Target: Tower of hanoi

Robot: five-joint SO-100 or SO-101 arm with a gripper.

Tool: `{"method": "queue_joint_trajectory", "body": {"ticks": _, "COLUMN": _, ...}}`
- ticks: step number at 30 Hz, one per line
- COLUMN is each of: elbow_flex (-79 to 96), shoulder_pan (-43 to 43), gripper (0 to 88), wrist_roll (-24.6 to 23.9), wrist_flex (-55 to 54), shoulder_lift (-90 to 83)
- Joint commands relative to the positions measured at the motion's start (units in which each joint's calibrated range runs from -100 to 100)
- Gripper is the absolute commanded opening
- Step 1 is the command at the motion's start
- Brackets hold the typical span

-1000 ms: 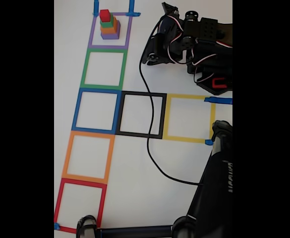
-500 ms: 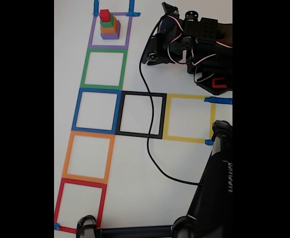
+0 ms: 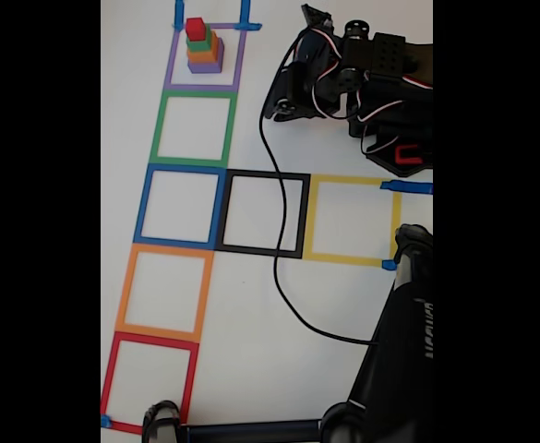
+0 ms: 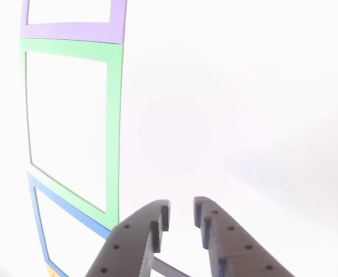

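We are seeing the white table [image 3: 251, 305] carrying taped coloured squares, the black robot arm [image 3: 362, 83] resting at far right, its dark gripper [image 4: 181, 211] narrowly parted and empty, and the small stacked-block tower [image 3: 201, 48] sitting inside the far purple tape square [image 3: 239, 65].

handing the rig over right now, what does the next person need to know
Gripper: empty, jaws slightly apart, over bare white table beside the green square, seen in the other view.
Block stack: purple at the bottom, then orange, green, red on top, standing in the purple square at the top of the fixed view.
The green, blue, black, yellow, orange and red squares hold nothing.
Done: nothing visibly moved, stack whole.
Left: every move of the tower; the red block would likely go first.
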Motion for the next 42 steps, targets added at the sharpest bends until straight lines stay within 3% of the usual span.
{"method": "queue_joint_trajectory", "body": {"ticks": 1, "elbow_flex": -0.5, "shoulder_pan": 0.3, "gripper": 0.2, "wrist_roll": 0.3, "wrist_flex": 0.2, "shoulder_lift": -0.8}}
{"method": "queue_joint_trajectory", "body": {"ticks": 6, "elbow_flex": -0.3, "shoulder_pan": 0.9, "gripper": 0.8, "wrist_roll": 0.0, "wrist_flex": -0.5, "shoulder_lift": -0.8}}
{"method": "queue_joint_trajectory", "body": {"ticks": 16, "elbow_flex": 0.2, "shoulder_pan": -0.8, "gripper": 0.3, "wrist_roll": 4.9, "wrist_flex": -2.5, "shoulder_lift": -0.8}}
{"method": "queue_joint_trajectory", "body": {"ticks": 19, "elbow_flex": 0.4, "shoulder_pan": -1.2, "gripper": 0.3, "wrist_roll": 8.3, "wrist_flex": -2.8, "shoulder_lift": -0.8}}
{"method": "queue_joint_trajectory", "body": {"ticks": 21, "elbow_flex": 0.8, "shoulder_pan": -2.2, "gripper": 0.3, "wrist_roll": 20.8, "wrist_flex": -3.3, "shoulder_lift": -0.8}}
{"method": "queue_joint_trajectory", "body": {"ticks": 26, "elbow_flex": 1.0, "shoulder_pan": -5.8, "gripper": 0.0, "wrist_roll": 22.6, "wrist_flex": -6.7, "shoulder_lift": -0.8}}
{"method": "queue_joint_trajectory", "body": {"ticks": 31, "elbow_flex": -7.0, "shoulder_pan": -7.3, "gripper": 0.0, "wrist_roll": 37.7, "wrist_flex": -7.2, "shoulder_lift": 2.1}}
{"method": "queue_joint_trajectory", "body": {"ticks": 34, "elbow_flex": -17.6, "shoulder_pan": -7.5, "gripper": 0.0, "wrist_roll": 50.4, "wrist_flex": -4.6, "shoulder_lift": 6.9}}
{"method": "queue_joint_trajectory", "body": {"ticks": 42, "elbow_flex": -54.9, "shoulder_pan": 5.6, "gripper": 0.0, "wrist_roll": 99.0, "wrist_flex": 12.5, "shoulder_lift": 25.9}}
